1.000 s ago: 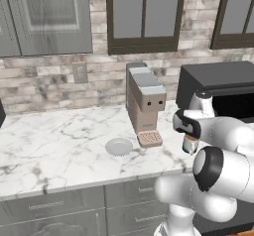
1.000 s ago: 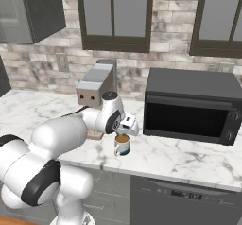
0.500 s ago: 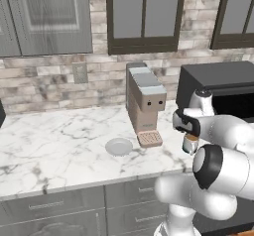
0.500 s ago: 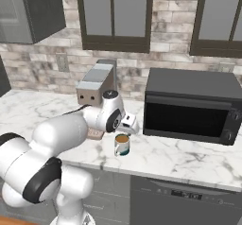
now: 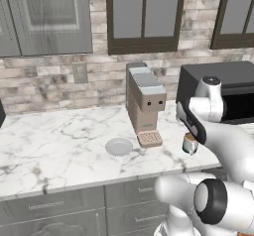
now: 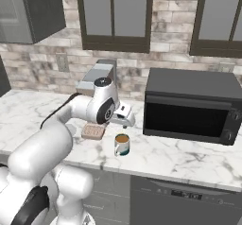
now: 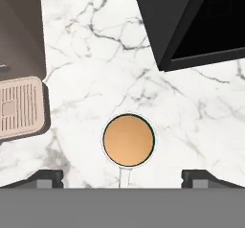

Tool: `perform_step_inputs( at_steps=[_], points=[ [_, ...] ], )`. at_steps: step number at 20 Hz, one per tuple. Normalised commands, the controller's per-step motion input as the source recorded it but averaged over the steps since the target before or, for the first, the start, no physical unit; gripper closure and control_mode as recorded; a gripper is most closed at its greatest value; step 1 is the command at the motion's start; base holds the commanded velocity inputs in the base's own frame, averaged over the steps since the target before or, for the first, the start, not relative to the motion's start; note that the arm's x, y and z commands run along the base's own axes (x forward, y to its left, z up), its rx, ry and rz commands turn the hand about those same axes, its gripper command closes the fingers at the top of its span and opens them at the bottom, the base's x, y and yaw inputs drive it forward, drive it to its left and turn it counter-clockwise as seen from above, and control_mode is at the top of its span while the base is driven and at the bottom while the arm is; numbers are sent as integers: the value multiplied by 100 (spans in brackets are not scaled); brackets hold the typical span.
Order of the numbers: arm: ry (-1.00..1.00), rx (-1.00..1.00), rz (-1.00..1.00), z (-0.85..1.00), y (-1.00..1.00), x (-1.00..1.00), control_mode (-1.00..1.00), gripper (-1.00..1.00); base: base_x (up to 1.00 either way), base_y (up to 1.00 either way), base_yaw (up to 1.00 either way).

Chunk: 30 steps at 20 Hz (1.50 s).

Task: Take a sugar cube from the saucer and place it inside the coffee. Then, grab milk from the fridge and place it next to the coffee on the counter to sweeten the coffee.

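The coffee [image 6: 122, 144] stands on the white marble desk [image 5: 54, 146], a white mug filled with brown liquid, and everything else can be placed from it. The gripper [image 7: 122, 176] hangs directly above the coffee with its jaws spread wide apart and nothing between them; in the hand view the two dark fingertips [image 7: 48, 176] sit far out on either side of the mug's rim, and its handle points toward the bottom edge. No sugar cube can be made out on the brown surface. In the left base view the coffee [image 5: 189, 143] is partly covered by the arm. The beige-and-grey coffee machine [image 5: 145, 103] rises just to the left of the coffee, its ribbed drip tray [image 7: 20, 107] close beside the mug but not touching. The saucer [image 5: 119, 146] lies farther left of the coffee, beyond the machine's base, flat on the marble, and looks bare. The black microwave [image 6: 191, 106] sits behind and to the right of the coffee, near it but apart
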Motion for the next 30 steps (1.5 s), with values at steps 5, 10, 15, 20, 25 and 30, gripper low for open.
perform_step_inputs(
  at_steps=[5,10,15,20,25,30],
  points=[
    [-9,0,0,60,23,-67,-100,-100,0,0,0],
    [-8,0,0,37,6,-41,-100,-100,0,0,0],
    [0,0,0,0,0,-2,-100,-100,0,0,0],
    [-1,0,0,0,0,-2,100,-100,-9,0,0],
    [0,0,0,0,0,0,100,-100,-60,-3,29],
    [0,0,0,0,0,0,100,-100,-90,-8,75]
  ],
)
